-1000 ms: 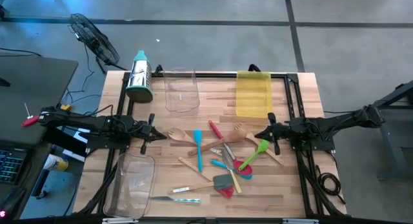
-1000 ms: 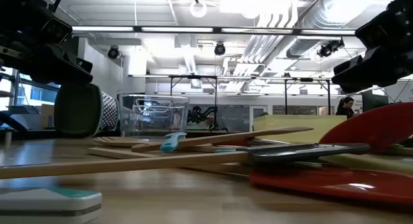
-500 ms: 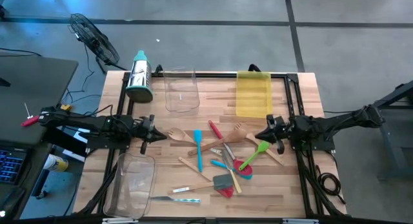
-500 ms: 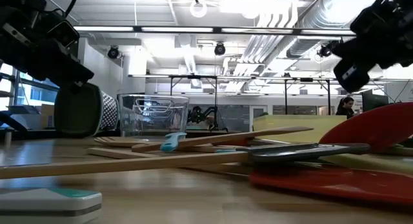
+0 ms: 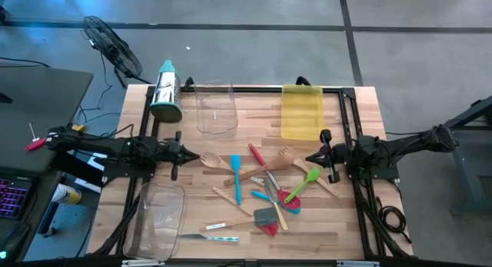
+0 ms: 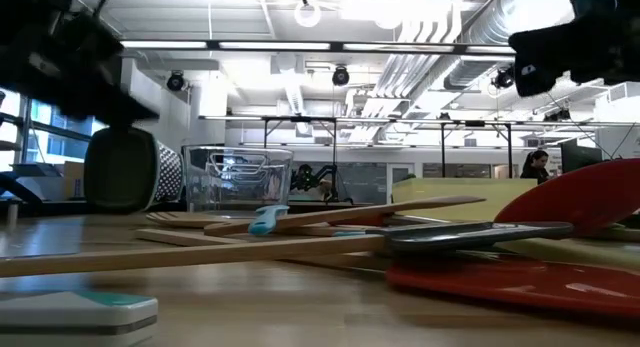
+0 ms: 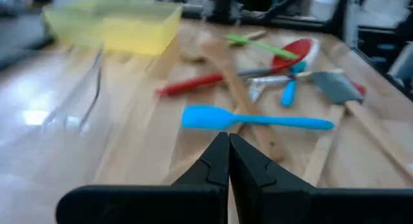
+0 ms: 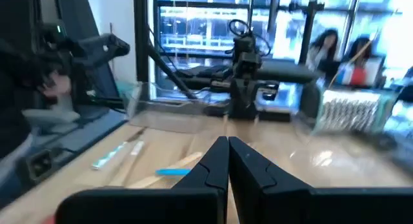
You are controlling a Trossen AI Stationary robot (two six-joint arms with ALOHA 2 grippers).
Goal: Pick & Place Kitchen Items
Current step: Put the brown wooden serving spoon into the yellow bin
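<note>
The kitchen items lie loose in a pile at mid-table, touching and crossing one another: a blue spatula [image 5: 235, 178], a wooden spoon [image 5: 211, 160], a green spatula [image 5: 304, 184], a grey spatula [image 5: 265, 216], a red utensil [image 5: 256, 155] and slim knives [image 5: 211, 237]. My left gripper [image 5: 190, 156] hovers shut just left of the wooden spoon, touching nothing; its wrist view shows the blue spatula [image 7: 255, 119] ahead of its fingertips [image 7: 228, 137]. My right gripper [image 5: 310, 158] hovers shut at the pile's right edge, above the green spatula, fingertips [image 8: 228, 141] together.
A steel grater with a teal top [image 5: 166, 90] lies at the far left. A clear bin [image 5: 215, 107] and a yellow bin [image 5: 301, 111] sit along the far edge, another clear bin [image 5: 157, 217] at the near left. People show in the room beyond [image 8: 326, 46].
My left gripper has moved a little upward. My right arm has risen in the low view and its wrist has turned. The utensils have not moved.
</note>
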